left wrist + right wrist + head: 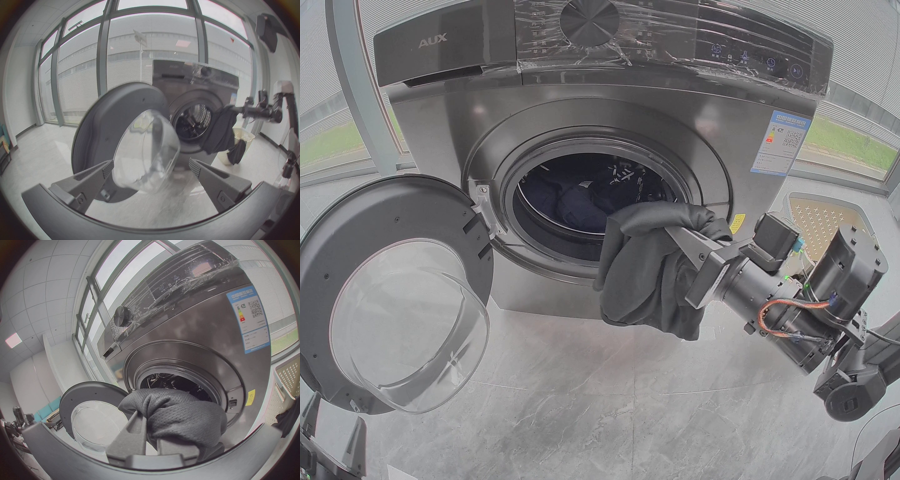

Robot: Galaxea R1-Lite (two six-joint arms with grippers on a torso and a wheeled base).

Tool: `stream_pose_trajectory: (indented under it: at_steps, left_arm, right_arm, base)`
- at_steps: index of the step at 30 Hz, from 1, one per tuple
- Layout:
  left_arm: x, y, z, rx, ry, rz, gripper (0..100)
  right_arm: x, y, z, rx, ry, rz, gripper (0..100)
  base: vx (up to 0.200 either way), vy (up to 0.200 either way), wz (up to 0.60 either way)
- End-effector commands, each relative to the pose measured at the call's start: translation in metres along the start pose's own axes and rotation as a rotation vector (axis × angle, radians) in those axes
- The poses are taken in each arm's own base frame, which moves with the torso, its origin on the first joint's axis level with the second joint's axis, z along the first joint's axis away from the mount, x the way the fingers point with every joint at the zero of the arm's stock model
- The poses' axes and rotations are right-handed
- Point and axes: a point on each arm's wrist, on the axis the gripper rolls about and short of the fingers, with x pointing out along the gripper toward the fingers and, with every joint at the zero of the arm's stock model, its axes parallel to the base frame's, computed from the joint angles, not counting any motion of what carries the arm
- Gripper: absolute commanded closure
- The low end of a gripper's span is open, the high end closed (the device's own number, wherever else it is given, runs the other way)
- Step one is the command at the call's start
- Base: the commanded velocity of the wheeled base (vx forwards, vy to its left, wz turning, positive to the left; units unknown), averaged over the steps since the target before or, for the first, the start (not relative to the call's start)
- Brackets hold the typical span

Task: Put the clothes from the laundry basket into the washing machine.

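My right gripper (681,236) is shut on a dark grey garment (650,269), which hangs in front of the lower right of the washing machine (600,125) opening. The cloth drapes over the fingers (137,430) in the right wrist view. Inside the drum (594,194) lie dark blue clothes. The round door (394,294) stands swung wide to the left. My left gripper (150,168) is open and holds nothing, low and back from the door (125,137). The pale laundry basket (825,219) stands right of the machine, with a dark piece (236,152) hanging over its rim.
Grey tiled floor (612,406) lies free in front of the machine. Windows and a pillar (359,87) stand behind it on the left. The open door juts out into the left side of the floor space.
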Motion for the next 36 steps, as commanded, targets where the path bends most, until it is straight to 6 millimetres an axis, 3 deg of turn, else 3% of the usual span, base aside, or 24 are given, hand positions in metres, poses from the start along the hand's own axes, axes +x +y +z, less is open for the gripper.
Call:
stream_pose_trajectory:
  at_steps: [1,5,10,15,25,31,36]
  left_arm:
    - [0.008,-0.005,0.043,-0.022,0.005,-0.197,0]
    - [0.039,-0.007,0.046,-0.032,0.195,-0.295,0]
    - [0.084,-0.01,0.057,-0.022,0.285,-0.405,0]
    - [0.121,-0.029,0.049,-0.037,0.388,-0.598,0]
    - [0.16,-0.06,0.034,-0.051,0.485,-0.721,0]
    - [0.193,-0.091,0.01,-0.051,0.586,-0.761,0]
    - [0.213,-0.102,0.0,-0.06,0.591,-0.774,0]
  right_arm:
    - [0.03,0.011,-0.013,0.013,-0.03,0.03,100]
    - [0.047,0.011,-0.013,0.017,-0.125,0.037,100]
    - [0.056,0.015,-0.007,0.028,-0.172,0.049,100]
    - [0.059,0.015,-0.012,0.027,-0.164,0.049,100]
    - [0.061,0.014,-0.022,0.018,-0.134,0.041,100]
    - [0.06,0.014,-0.022,0.019,-0.137,0.043,100]
    - [0.059,0.015,-0.019,0.02,-0.146,0.045,100]
  base:
    - [0.0,0.0,0.0]
    - [0.0,0.0,0.0]
    - [0.0,0.0,0.0]
    - [0.0,0.0,0.0]
    - [0.0,0.0,0.0]
    - [0.0,0.0,0.0]
    - [0.0,0.0,0.0]
